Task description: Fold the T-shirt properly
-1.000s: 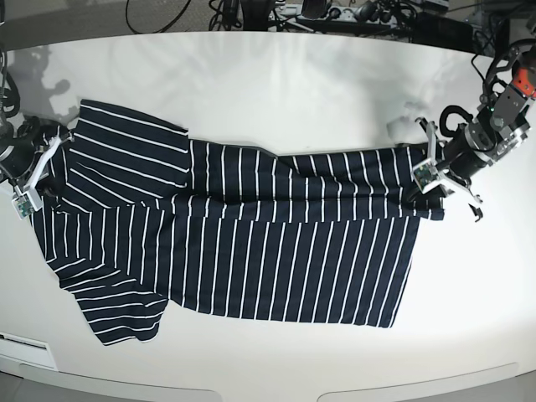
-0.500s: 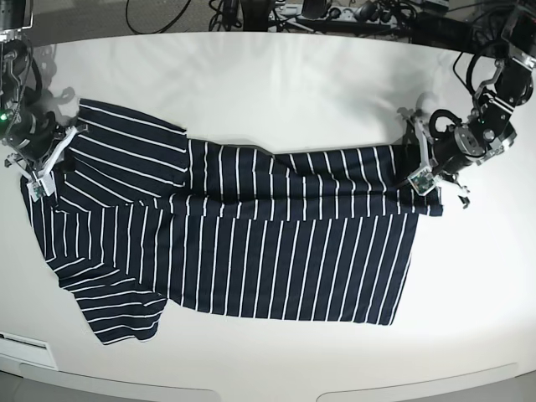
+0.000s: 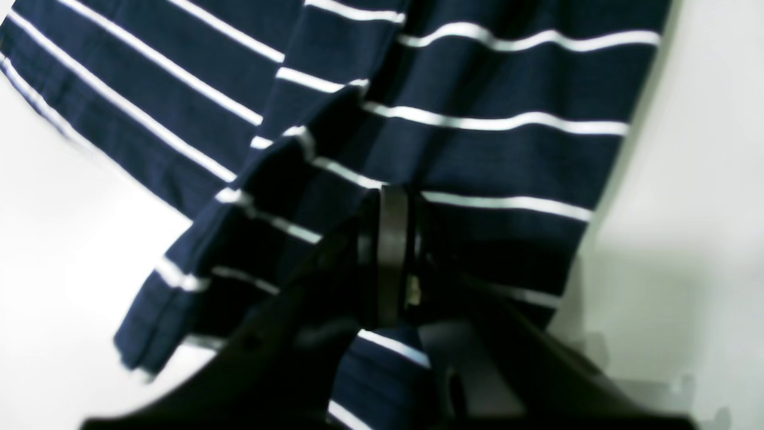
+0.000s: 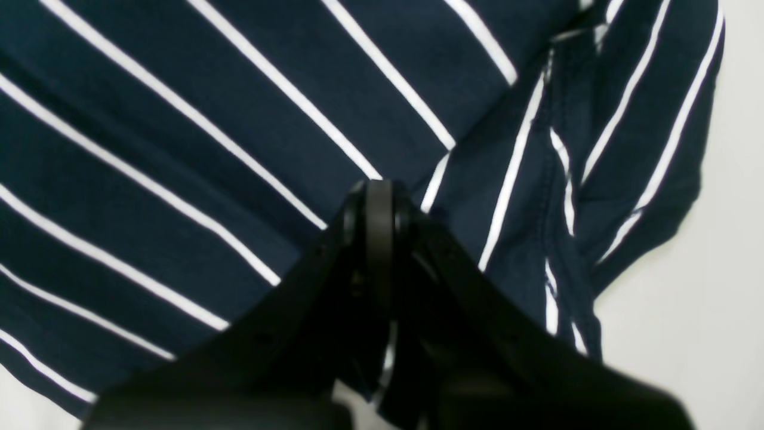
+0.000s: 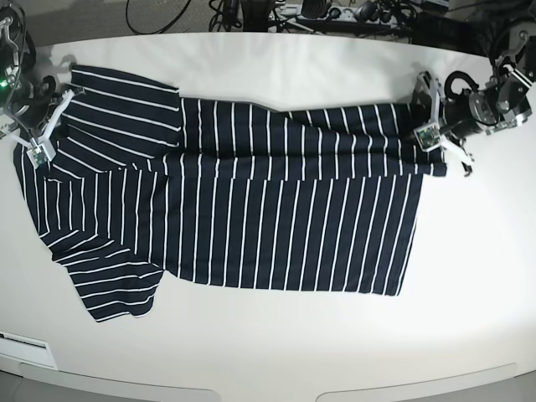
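Observation:
The dark navy T-shirt (image 5: 251, 218) with thin white stripes lies spread across the white table, partly folded lengthwise, sleeves at the view's left. My left gripper (image 5: 427, 134) is shut on the T-shirt's hem corner at the right; in the left wrist view the closed fingers (image 3: 391, 257) pinch the striped cloth (image 3: 477, 119). My right gripper (image 5: 42, 138) is shut on the shoulder and sleeve edge at the left; in the right wrist view the closed fingers (image 4: 377, 239) pinch the cloth (image 4: 179, 149).
The white table (image 5: 293, 75) curves round the shirt, with its front edge (image 5: 268, 381) near the bottom. Cables and dark equipment (image 5: 276, 12) lie beyond the far edge.
Both grippers have pulled the upper folded edge of the T-shirt toward the far side of the table. The whole shirt has shifted back and lies flatter and more stretched.

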`<state>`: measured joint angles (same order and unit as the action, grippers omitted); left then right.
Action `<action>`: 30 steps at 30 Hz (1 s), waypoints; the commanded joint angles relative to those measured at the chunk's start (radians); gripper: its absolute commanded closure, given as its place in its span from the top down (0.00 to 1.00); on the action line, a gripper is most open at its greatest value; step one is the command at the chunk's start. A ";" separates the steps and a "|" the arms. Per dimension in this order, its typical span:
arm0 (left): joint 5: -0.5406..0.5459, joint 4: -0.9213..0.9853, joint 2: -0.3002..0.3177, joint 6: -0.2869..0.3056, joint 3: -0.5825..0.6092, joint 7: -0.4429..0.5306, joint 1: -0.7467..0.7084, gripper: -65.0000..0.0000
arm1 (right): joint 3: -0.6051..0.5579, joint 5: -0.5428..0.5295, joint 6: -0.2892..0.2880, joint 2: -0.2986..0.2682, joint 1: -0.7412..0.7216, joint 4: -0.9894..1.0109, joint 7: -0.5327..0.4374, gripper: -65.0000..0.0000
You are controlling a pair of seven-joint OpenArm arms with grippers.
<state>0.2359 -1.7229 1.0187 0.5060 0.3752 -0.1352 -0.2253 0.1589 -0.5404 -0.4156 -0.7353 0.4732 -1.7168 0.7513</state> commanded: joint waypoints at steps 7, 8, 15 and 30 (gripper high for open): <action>-0.083 -0.093 0.021 -0.009 0.001 -0.050 -0.131 0.00 | 0.001 0.044 -0.003 -0.016 0.104 -0.014 0.046 0.00; -0.093 -0.101 0.024 -0.009 0.001 -0.050 -0.138 0.00 | 0.005 0.045 -0.003 -0.016 0.117 -0.023 0.046 0.00; -0.097 -0.140 0.076 -0.025 0.001 -0.064 -0.177 0.00 | 0.092 0.043 -0.003 -0.015 0.241 -0.108 0.047 0.00; -0.053 -0.266 0.169 -0.093 0.001 -0.214 -0.179 0.00 | 0.196 0.043 -0.007 -0.015 0.298 -0.145 0.019 0.00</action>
<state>0.1928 -1.9793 1.1614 0.4225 0.3817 -0.3359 -0.4061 0.3447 -0.5049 -0.4225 -0.7341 0.7670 -1.8534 0.7700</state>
